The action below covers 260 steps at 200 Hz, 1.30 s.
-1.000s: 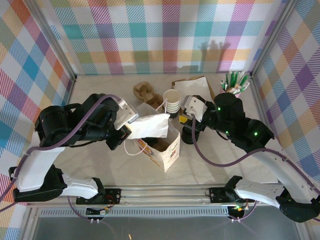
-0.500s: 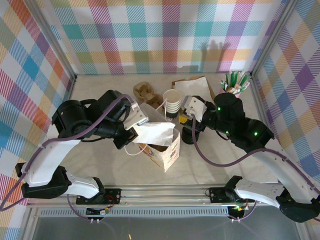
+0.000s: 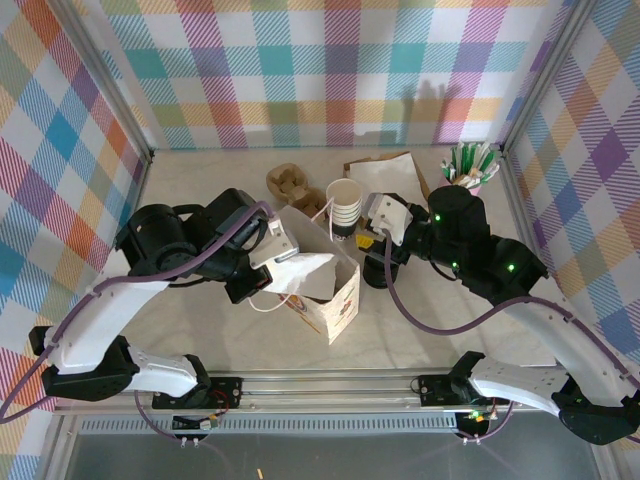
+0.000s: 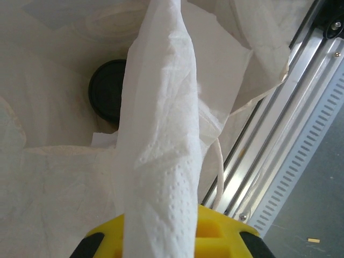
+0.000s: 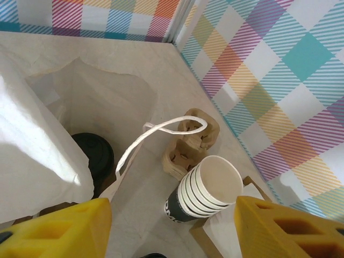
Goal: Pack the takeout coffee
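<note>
The takeout coffee stands inside the open white paper bag (image 3: 338, 306). Its round black lid (image 4: 109, 97) shows down in the bag in the left wrist view, and the same lid (image 5: 92, 155) shows in the right wrist view. My left gripper (image 3: 281, 260) is shut on a white paper napkin (image 4: 161, 134), which hangs over the bag's mouth, above the coffee. My right gripper (image 3: 372, 228) hovers open just right of the bag, with nothing between its yellow fingers (image 5: 293, 228).
A stack of lidless cream cups (image 3: 343, 205) and a cardboard cup carrier (image 3: 290, 183) stand behind the bag. A squat stack of black lids (image 3: 378, 270) sits to the bag's right. Straws (image 3: 470, 162) and a brown tray of napkins (image 3: 385, 172) are at the back right.
My left arm swung right and then down, and the napkin has sunk from lying flat over the bag toward its mouth. The right arm has stayed put.
</note>
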### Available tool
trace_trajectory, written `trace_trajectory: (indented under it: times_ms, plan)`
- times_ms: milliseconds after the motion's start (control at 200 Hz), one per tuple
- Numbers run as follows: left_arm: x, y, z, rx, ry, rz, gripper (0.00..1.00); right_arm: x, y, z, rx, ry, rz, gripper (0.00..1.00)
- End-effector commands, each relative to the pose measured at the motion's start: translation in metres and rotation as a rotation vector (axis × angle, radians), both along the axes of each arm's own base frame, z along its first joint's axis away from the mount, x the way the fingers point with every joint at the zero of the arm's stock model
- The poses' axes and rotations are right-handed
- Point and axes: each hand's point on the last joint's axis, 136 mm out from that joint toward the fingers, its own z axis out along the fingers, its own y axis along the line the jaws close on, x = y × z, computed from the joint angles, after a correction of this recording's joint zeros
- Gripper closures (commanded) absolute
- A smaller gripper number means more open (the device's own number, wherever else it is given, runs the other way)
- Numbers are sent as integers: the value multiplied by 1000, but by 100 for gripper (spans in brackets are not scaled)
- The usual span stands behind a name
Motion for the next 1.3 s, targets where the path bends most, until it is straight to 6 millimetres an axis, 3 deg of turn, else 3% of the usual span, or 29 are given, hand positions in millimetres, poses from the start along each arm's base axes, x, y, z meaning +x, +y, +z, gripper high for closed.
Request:
trace_trajectory:
  times_ms: [0, 390, 520, 650, 990, 1295]
  plan:
    - [-16, 29, -14, 162, 80, -31, 100, -2, 1, -2, 26, 25, 5, 39]
    - [-5, -11, 1, 89, 106, -92, 100, -8, -7, 0, 52, 32, -13, 39]
    - [-4, -20, 12, 39, 100, -93, 94, -11, -6, 0, 72, 47, -5, 39]
    - [-5, -23, 14, 27, 106, -98, 92, -27, 8, -3, 56, 116, 112, 38]
    - [-4, -20, 8, 59, 102, -97, 93, -58, 46, 13, 88, 312, 372, 38]
    - [-5, -18, 16, 38, 73, -112, 94, -53, 78, 12, 182, 390, 465, 39]
